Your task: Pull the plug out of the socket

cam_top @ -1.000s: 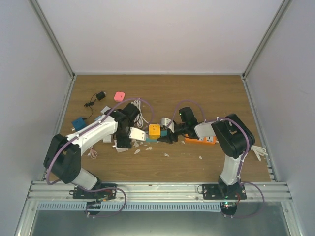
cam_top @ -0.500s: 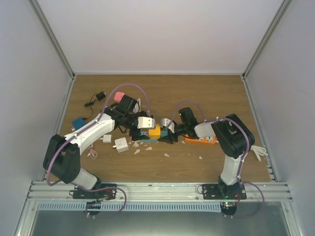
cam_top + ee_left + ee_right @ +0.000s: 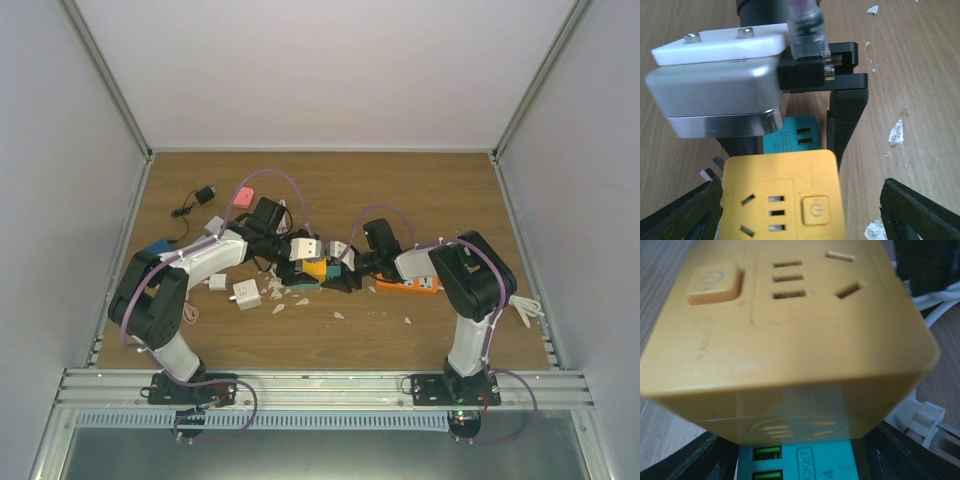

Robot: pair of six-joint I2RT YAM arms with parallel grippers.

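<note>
Yellow plug (image 3: 782, 195), atop teal socket (image 3: 795, 137), sits between left hand's (image 3: 800, 215) open fingers (image 3: 920, 210).

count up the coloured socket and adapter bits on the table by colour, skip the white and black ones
yellow adapter: 1
teal socket strip: 1
orange power strip: 1
pink block: 1
blue block: 1
total: 5
</note>
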